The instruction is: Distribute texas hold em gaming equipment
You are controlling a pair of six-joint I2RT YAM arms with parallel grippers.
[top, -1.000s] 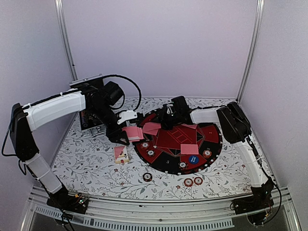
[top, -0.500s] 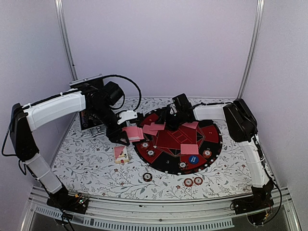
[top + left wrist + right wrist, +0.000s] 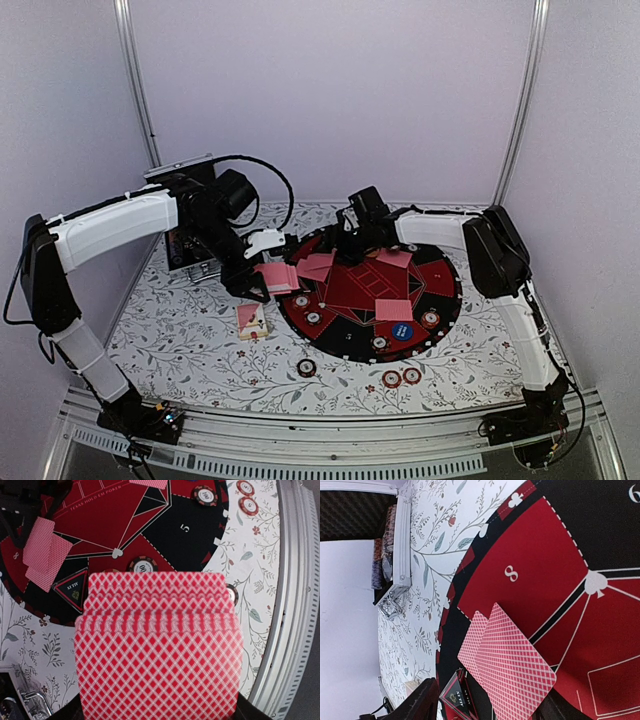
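My left jaws are clenched on the card deck (image 3: 157,650) at the mat's (image 3: 350,292) nine o'clock edge; my right jaws hang released at its ten o'clock, one card lying there and another still leaning on a finger.

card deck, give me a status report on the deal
Left tool shut on card deck. Right tool open above one card lying face down by seat 8 on the mat, a second still leaning on a finger. Nothing seen in the way.
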